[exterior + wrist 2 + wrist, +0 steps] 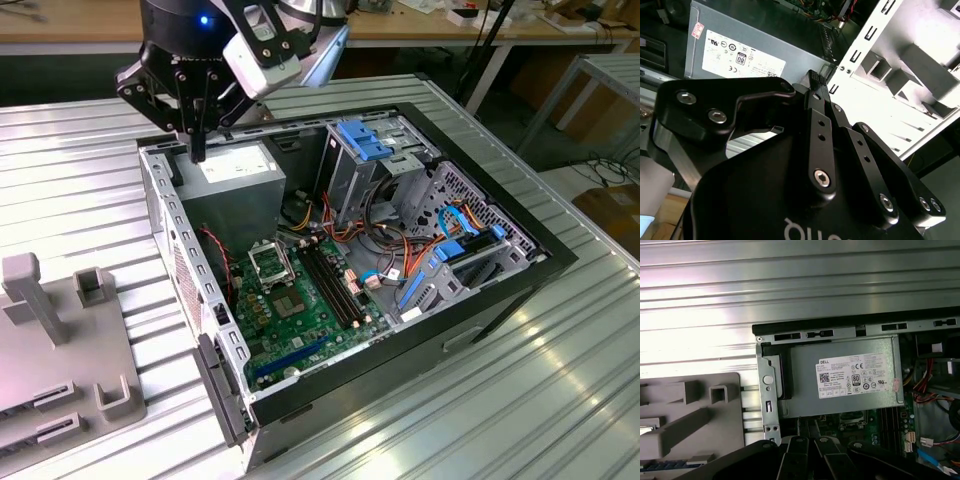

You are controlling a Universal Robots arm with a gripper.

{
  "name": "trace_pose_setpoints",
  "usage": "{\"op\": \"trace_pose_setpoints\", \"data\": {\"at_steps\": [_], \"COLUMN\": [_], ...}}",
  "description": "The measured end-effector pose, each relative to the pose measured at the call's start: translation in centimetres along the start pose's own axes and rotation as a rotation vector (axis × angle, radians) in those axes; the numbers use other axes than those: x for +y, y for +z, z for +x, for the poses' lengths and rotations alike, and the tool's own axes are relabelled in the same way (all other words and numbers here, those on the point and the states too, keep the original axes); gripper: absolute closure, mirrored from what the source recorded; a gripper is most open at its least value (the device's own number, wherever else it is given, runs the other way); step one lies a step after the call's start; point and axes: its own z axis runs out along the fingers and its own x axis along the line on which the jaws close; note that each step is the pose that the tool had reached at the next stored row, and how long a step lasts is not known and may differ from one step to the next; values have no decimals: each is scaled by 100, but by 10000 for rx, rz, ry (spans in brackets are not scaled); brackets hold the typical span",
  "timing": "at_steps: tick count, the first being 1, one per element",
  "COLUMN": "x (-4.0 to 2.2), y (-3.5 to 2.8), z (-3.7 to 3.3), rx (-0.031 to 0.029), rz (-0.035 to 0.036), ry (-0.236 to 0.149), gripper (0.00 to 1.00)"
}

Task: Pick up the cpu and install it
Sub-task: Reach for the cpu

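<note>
The hand (197, 145), fingers drawn together (they do not pinch the cpu), hangs above the power supply (236, 172) beside the case wall (162, 198), so descending here would likely strike metal, well apart from the socket (268, 262).

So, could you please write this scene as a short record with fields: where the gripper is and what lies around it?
gripper: fingers shut, over the power supply's end, near the case wall
power supply: grey box with white label, inside the case
case: open, lying on the table
socket: black square with metal frame on the green motherboard, apart from the gripper
grey fixture: on the table, at the exterior view's left
</note>
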Motion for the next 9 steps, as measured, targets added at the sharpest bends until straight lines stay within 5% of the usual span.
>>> {"op": "trace_pose_setpoints", "data": {"at_steps": [9], "x": [-5], "y": [3], "z": [56], "rx": [38], "rz": [3], "ry": [1], "gripper": [89]}}
